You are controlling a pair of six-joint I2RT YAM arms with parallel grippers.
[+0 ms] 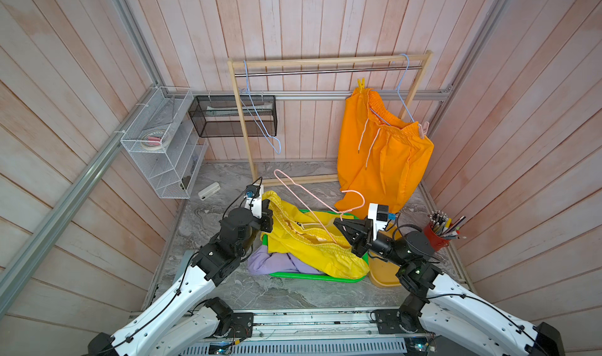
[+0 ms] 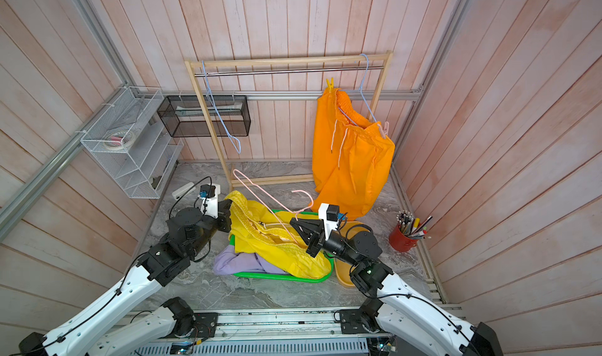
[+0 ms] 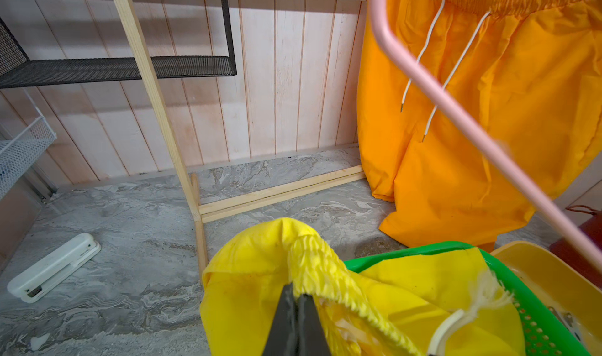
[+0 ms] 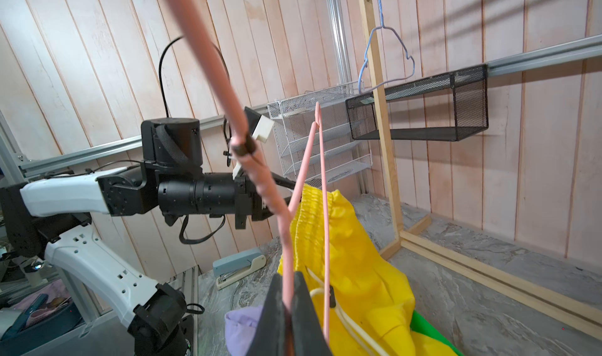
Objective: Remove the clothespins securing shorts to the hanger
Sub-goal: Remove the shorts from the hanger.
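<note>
The left gripper (image 3: 294, 292) pinches the limp, light yellow shorts (image 1: 325, 256) at the waistband, the right gripper (image 4: 288, 286) clamps the stiff pink hanger (image 3: 456, 111); the springy yellow clothespin (image 1: 361, 84) probably needs squeezing at its tails.

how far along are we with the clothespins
Left: lilac shorts lie loose on the green basket. In hand: left gripper pinches the yellow shorts, right gripper holds the pink hanger. Done: orange shorts hang on the blue hanger, pinned by a yellow clothespin and a pink clothespin.
</note>
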